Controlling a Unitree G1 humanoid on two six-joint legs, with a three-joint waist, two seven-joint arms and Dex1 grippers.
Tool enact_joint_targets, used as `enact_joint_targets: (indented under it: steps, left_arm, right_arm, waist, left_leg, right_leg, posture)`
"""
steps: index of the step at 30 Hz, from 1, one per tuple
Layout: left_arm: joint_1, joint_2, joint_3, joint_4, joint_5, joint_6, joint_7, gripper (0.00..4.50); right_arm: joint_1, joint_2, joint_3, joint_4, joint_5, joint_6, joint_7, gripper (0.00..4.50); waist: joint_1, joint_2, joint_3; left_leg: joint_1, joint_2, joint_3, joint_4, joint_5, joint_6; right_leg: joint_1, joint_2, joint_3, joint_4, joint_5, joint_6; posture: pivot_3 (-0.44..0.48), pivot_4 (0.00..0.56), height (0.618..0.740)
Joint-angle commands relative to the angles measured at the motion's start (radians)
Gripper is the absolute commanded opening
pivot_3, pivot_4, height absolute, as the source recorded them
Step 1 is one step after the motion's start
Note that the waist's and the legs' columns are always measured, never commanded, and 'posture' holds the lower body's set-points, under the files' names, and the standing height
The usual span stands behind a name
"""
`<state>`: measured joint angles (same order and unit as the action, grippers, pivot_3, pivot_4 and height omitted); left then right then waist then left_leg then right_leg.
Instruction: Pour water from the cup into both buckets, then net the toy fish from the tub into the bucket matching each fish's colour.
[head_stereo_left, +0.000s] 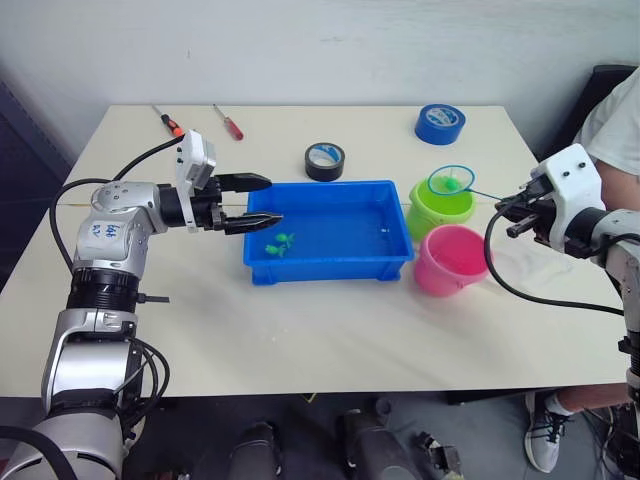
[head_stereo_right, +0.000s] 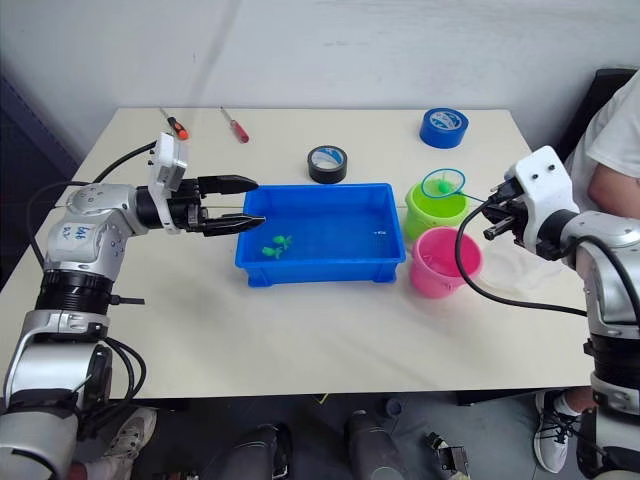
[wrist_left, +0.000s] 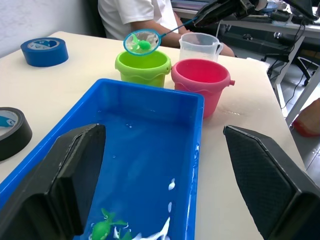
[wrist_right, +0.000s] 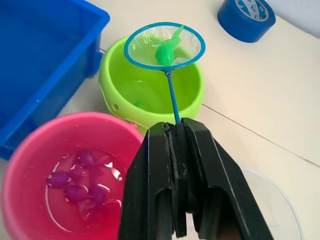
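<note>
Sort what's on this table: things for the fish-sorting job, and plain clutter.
Job: blue tub, green bucket, pink bucket, net carrying a green fish, clear cup, green fish in tub.
Clutter: blue tape, black tape, two screwdrivers.

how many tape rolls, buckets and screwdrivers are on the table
Tape rolls: 2, blue and black
Buckets: 2, green and pink
Screwdrivers: 2, orange-handled and red-handled
Total: 6
</note>
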<state>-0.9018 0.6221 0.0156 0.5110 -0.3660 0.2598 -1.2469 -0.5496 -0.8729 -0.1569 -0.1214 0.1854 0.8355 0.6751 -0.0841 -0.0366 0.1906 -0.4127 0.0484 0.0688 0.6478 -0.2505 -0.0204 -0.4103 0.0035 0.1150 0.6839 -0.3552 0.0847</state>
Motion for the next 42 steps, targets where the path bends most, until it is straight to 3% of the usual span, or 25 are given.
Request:
enact_joint_targets:
  steps: [1, 5, 13, 20, 25, 29, 34, 38, 42]
  left_arm:
    - [-0.034, -0.008, 0.011, 0.019, 0.012, -0.039, -0.006, 4.12]
    - [-0.036, -0.014, 0.015, 0.025, 0.016, -0.044, -0.008, 4.12]
    - [-0.021, -0.011, 0.024, 0.011, 0.014, -0.039, -0.005, 4.12]
    - [-0.012, -0.012, 0.026, 0.002, 0.013, -0.037, 0.003, 4.12]
    - [-0.004, -0.011, 0.029, -0.007, 0.010, -0.032, 0.007, 4.12]
    - [0.015, 0.006, 0.047, -0.038, -0.005, -0.004, 0.014, 4.12]
    - [0.044, 0.098, 0.080, -0.075, -0.011, 0.088, 0.018, 4.12]
    - [0.100, 0.190, 0.112, -0.090, -0.013, 0.122, 0.011, 4.12]
    - [0.191, 0.262, 0.154, -0.135, -0.019, 0.151, 0.014, 4.12]
  right_arm:
    - [0.007, -0.038, 0.032, -0.024, -0.073, -0.103, -0.032, 0.00]
    - [0.014, -0.057, 0.075, -0.016, -0.134, -0.177, -0.052, 0.00]
    - [0.089, -0.237, 0.264, 0.014, -0.533, -0.580, -0.153, 0.00]
    - [0.112, -0.319, 0.308, 0.069, -0.759, -0.770, -0.226, 0.00]
    - [0.114, -0.287, 0.284, 0.074, -0.798, -0.806, -0.234, 0.00]
    - [0.090, -0.209, 0.204, 0.021, -0.687, -0.745, -0.183, 0.00]
    - [-0.015, -0.054, 0.123, -0.096, -0.380, -0.464, 0.046, 0.00]
    - [-0.129, 0.019, 0.191, -0.127, -0.197, -0.211, 0.233, 0.00]
    - [-0.189, 0.071, 0.289, -0.076, -0.168, -0.126, 0.281, 0.00]
  waist:
    - [0.001, 0.000, 0.000]
    - [0.001, 0.000, 0.000]
    - [0.002, 0.000, 0.000]
    - [0.001, 0.000, 0.000]
    - [0.001, 0.000, 0.000]
    - [0.000, 0.000, 0.000]
    - [-0.006, 0.000, 0.000]
    - [-0.005, 0.000, 0.000]
    - [-0.001, 0.000, 0.000]
  left_leg:
    - [0.000, 0.000, 0.000, 0.000, 0.000, 0.000]
    - [0.000, 0.000, 0.000, 0.000, 0.000, 0.000]
    - [0.000, 0.000, 0.000, 0.000, 0.000, 0.000]
    - [0.000, 0.000, 0.001, 0.000, 0.000, 0.000]
    - [0.001, 0.000, 0.001, 0.000, 0.000, -0.001]
    - [0.002, 0.000, 0.002, 0.001, 0.001, -0.001]
    - [0.004, 0.001, 0.003, 0.001, 0.002, -0.003]
    - [0.006, 0.002, 0.002, 0.000, 0.002, -0.004]
    - [0.005, 0.002, 0.001, 0.000, 0.002, -0.003]
  right_leg:
    - [0.000, 0.000, 0.000, 0.000, 0.000, 0.000]
    - [0.000, 0.000, 0.000, 0.000, 0.000, 0.000]
    - [0.000, 0.000, 0.000, -0.001, 0.000, 0.000]
    - [0.000, 0.000, 0.000, 0.000, 0.000, 0.000]
    - [0.000, 0.000, 0.000, 0.001, 0.000, 0.000]
    - [0.000, 0.000, 0.000, 0.002, 0.000, 0.000]
    - [0.001, 0.002, -0.001, 0.005, 0.000, 0.000]
    - [0.002, 0.002, -0.001, 0.006, 0.000, -0.001]
    - [0.002, 0.000, -0.001, 0.005, -0.001, -0.002]
  posture:
    - [0.000, 0.150, 0.734]
    - [0.000, 0.150, 0.734]
    - [0.000, 0.150, 0.734]
    - [0.000, 0.150, 0.734]
    - [0.000, 0.150, 0.734]
    - [0.000, 0.150, 0.734]
    - [0.000, 0.150, 0.734]
    - [0.000, 0.150, 0.734]
    - [0.000, 0.150, 0.734]
